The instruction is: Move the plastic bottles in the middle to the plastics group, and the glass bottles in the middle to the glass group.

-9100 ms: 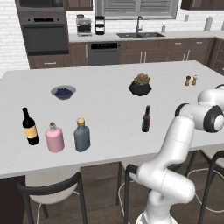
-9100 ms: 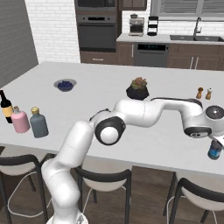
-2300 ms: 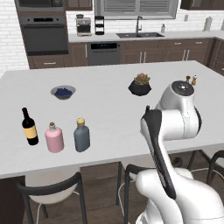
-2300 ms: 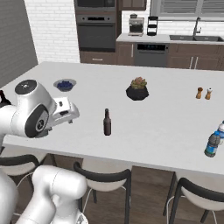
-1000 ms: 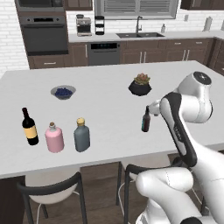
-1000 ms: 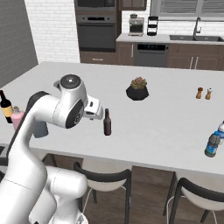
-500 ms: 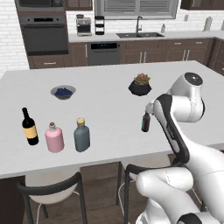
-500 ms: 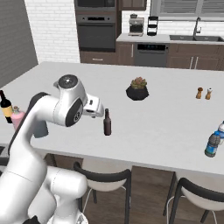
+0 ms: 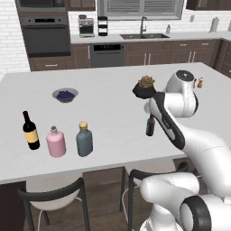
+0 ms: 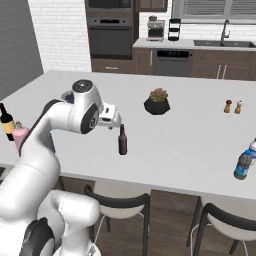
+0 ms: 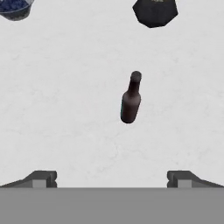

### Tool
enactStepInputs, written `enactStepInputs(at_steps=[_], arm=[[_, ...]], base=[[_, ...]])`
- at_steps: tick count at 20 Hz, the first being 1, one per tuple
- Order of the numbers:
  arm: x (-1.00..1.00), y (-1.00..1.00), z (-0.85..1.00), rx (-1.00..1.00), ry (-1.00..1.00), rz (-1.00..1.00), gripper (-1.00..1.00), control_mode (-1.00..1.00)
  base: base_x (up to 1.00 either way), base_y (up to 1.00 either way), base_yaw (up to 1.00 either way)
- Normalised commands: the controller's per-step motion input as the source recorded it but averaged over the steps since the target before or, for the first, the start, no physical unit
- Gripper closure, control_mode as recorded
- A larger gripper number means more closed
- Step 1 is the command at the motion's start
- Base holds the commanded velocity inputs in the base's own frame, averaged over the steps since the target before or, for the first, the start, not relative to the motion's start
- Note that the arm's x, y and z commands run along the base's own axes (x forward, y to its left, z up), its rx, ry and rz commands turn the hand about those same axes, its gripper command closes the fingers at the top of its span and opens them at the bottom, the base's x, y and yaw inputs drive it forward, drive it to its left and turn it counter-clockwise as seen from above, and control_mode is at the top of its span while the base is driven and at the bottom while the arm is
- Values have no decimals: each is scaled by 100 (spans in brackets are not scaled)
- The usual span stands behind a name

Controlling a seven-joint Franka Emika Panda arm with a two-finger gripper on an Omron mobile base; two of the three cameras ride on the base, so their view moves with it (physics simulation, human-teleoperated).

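Left base view: I have the gripper (image 9: 150,118) poised over the slim dark bottle (image 9: 150,126), which stands upright mid-tabletop (image 9: 113,97), just in front of the potted plant (image 9: 145,87). Far left stand the wine bottle (image 9: 30,131), the pink bottle (image 9: 56,141) and the grey flask (image 9: 84,139), close together, so I judge the brown bottle to be the one glass item not yet sorted.

Right base view: the hand sits beside and slightly above the bottle's neck, apart from it. The water bottle (image 10: 244,161) waits near the right edge, well apart.

Hand view: my fingers (image 11: 40,179) stand wide with nothing between them. The bottle is brown, narrow-necked and labelled, ahead of the fingers, not yet between them. Next I would advance, centre the body between the fingers and close; being tall and slim, it could tip if nudged.
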Motion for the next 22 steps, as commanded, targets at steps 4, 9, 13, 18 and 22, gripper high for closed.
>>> enactStepInputs(at_steps=[4, 9, 13, 18, 22], arm=[[23, -7, -2, -1, 15, 0, -100, -100], [6, -13, -31, 0, 3, 0, -100, -100], [1, -18, -32, 0, 0, 0, -100, -100], [2, -15, -48, 0, -3, 0, -100, -100], [11, -1, -45, 0, -12, 0, -100, -100]], base=[[0, 0, 0], [0, 0, 0], [0, 0, 0], [0, 0, 0], [0, 0, 0]])
